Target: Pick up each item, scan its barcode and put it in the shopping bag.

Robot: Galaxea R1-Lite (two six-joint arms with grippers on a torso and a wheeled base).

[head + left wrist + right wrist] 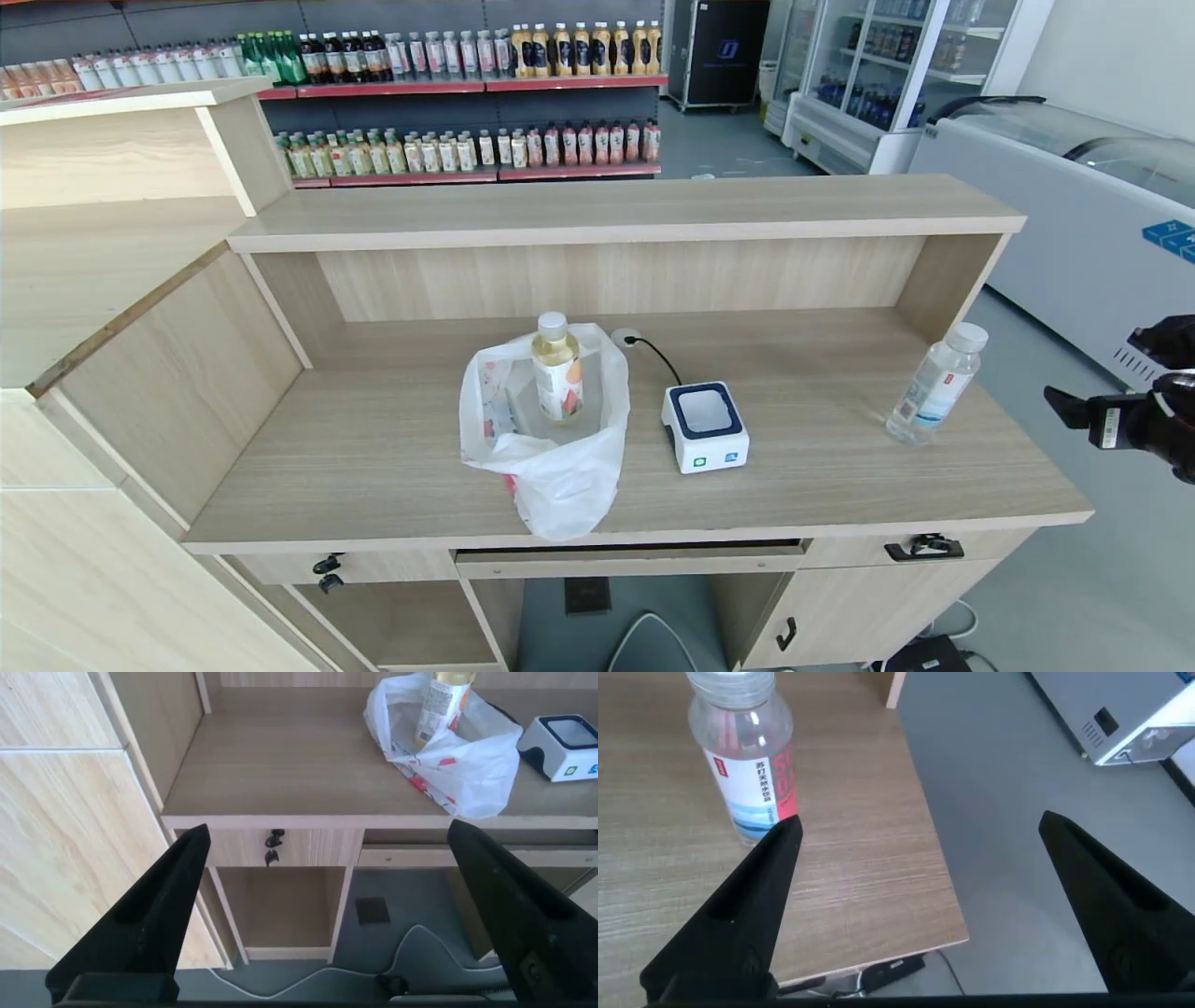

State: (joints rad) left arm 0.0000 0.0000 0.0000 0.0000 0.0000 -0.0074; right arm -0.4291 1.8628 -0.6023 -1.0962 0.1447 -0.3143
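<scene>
Judging by how things lie, 1 item is dealt with and 1 is left. On the wooden counter [373,448], the white plastic shopping bag [560,467] sits left of centre with its mouth open. A bottle of pale yellow drink [558,373] stands upright inside it, its cap and shoulders above the rim, so that item looks bagged. Just to the right of the bag, and apart from it, is the white barcode scanner [705,425], window facing up, with nothing held over it. Well to the right, near the counter's right end, a clear water bottle [934,387] stands upright on the bare wood. It is untouched and has yet to be picked up, scanned and bagged.

The left gripper [329,833] hangs low in front of the counter's left part, below the top and short of the bag. Its 2 black fingers [159,915] are spread wide, holding nothing and touching nothing.

The right gripper [920,823] is off the counter's right end, over the floor and near the water bottle but clear of it. Its fingers [738,915] are also spread wide and empty. The bottle lies beyond and to one side of the gap, not between them.
</scene>
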